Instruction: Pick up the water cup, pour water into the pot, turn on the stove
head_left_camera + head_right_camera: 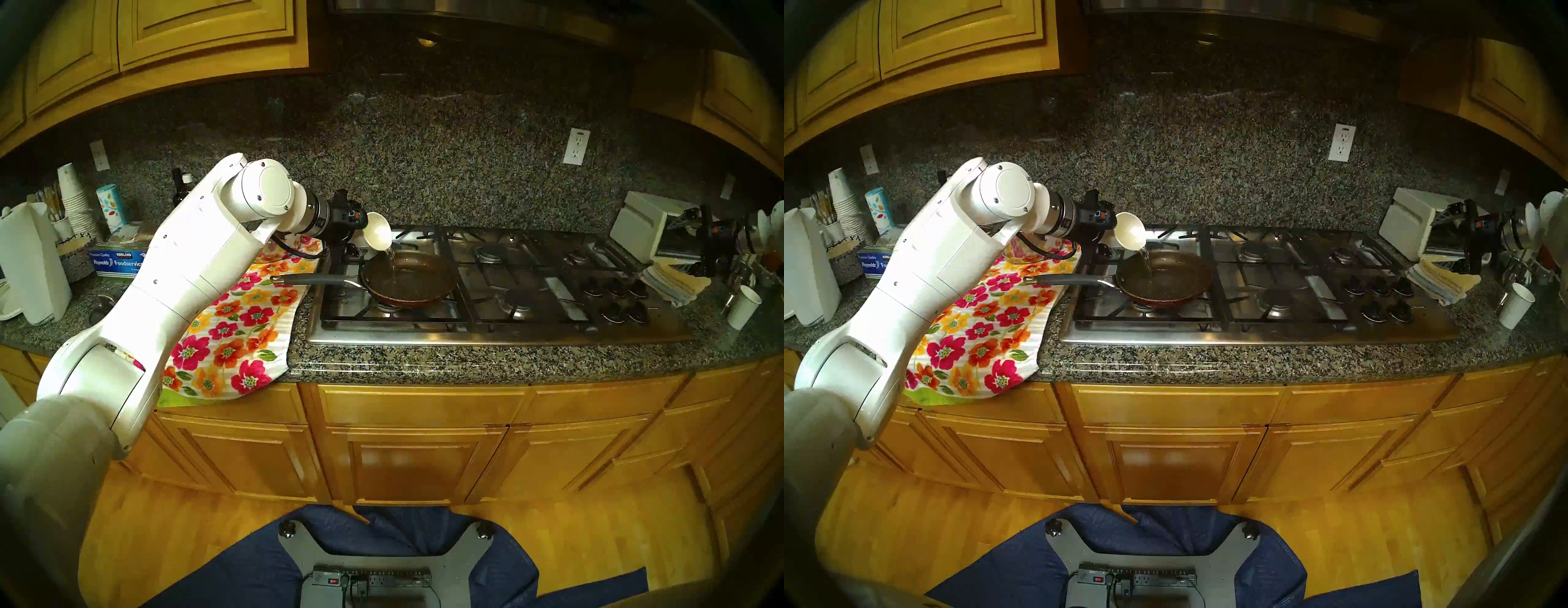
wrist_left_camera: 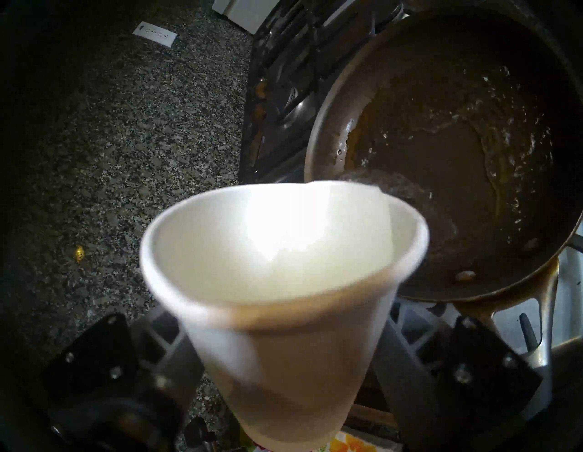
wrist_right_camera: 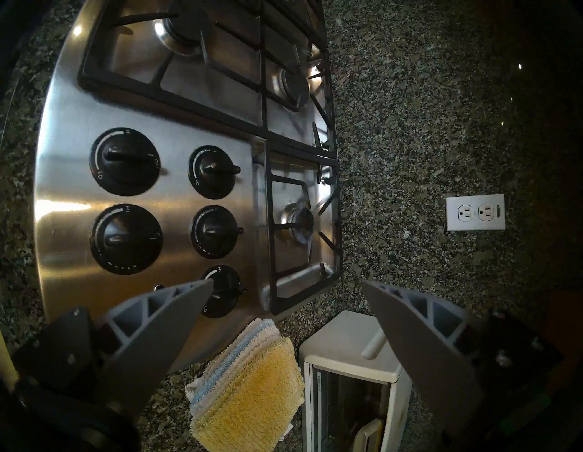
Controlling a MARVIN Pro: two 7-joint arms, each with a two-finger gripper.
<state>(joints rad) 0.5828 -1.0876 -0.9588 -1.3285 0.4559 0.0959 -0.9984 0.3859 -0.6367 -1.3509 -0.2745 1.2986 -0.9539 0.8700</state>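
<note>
The left claw point(image 2: 284, 363) grips the water cup point(image 1: 379, 232), tipped above the pot's point(image 1: 410, 276) rim, water streaming in; pouring is underway. Right claw point(image 3: 287, 287) gapes wide near the stove point(image 1: 530, 335) knobs point(image 3: 126, 161), unturned

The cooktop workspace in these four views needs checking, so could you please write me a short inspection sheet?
Surface: speckled granite counter with a stainless-steel gas cooktop.
Job's things: white paper cup tipped, water streaming into the dark frying pan on the front left burner; black knobs untouched.
Clutter: floral towel, folded yellow cloths, white toaster oven, small white cup.
Grippers: left gripper shut on the cup; right gripper open, empty, hanging above the knobs.
Cables: black cable looping at the left wrist.
Surroundings: wooden cabinets, wall outlet.
</note>
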